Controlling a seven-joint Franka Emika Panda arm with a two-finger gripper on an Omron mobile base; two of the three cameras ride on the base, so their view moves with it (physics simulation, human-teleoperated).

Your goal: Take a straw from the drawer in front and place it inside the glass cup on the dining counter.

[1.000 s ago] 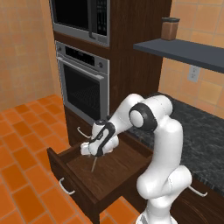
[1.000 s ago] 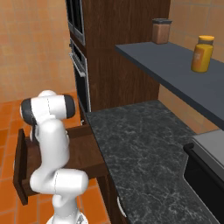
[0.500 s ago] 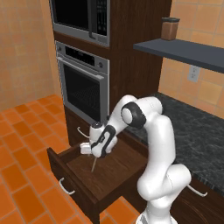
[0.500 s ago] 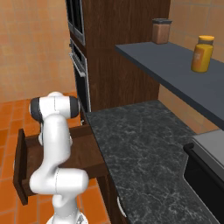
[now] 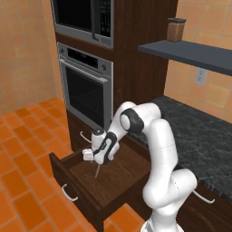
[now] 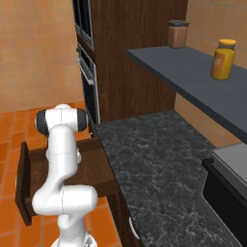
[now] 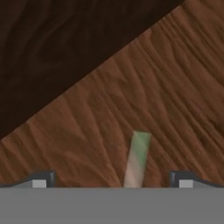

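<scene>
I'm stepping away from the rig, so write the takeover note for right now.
Gripper: open, low inside the drawer, holding nothing.
Straw: lies on the drawer floor, between the two fingertips in the hand view.
Done: drawer pulled open, gripper lined up over the straw.
Left: close on the straw, lift it out, carry it to the glass cup on the dining counter and put it in.

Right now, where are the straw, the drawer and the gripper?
straw (image 7: 137,159): hand view, middle of its visible length.
drawer (image 5: 122,174): left base view, wooden floor inside.
gripper (image 7: 113,180): hand view, midway between the two open fingertips.
</scene>
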